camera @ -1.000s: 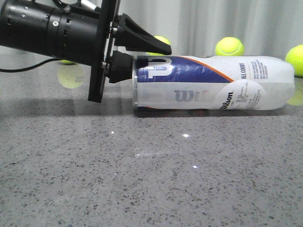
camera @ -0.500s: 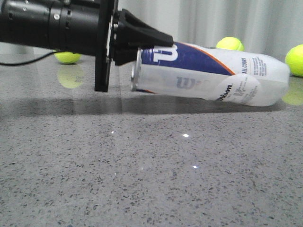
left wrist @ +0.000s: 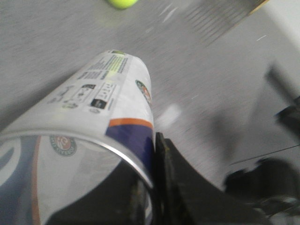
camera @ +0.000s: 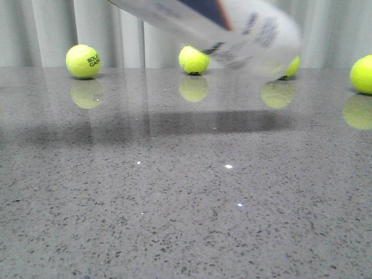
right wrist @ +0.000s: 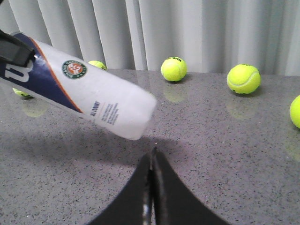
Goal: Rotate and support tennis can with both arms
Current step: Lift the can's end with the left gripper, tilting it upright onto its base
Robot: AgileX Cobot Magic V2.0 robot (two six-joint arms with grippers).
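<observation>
The tennis can (camera: 250, 35) is in the air, tilted, its closed end low at the right and its upper part cut off by the top of the front view. It is blurred there. In the left wrist view my left gripper (left wrist: 149, 164) is shut on the can's (left wrist: 108, 108) open metal rim, one finger outside on the navy band and one inside. In the right wrist view the can (right wrist: 93, 93) hangs clear of the table, just beyond my right gripper (right wrist: 152, 154), which is shut and empty, well above the table. The left gripper (right wrist: 11, 49) shows at the can's far end.
Yellow-green tennis balls lie along the back of the grey stone table (camera: 186, 221): one at the left (camera: 83, 61), one in the middle (camera: 193, 59), one at the right edge (camera: 361, 74), one partly behind the can (camera: 293, 67). A grey curtain (right wrist: 197, 28) hangs behind.
The can lay on the table with my left gripper at its open end. That end rose first, and now the whole can is off the table. The left gripper has left the front view.
</observation>
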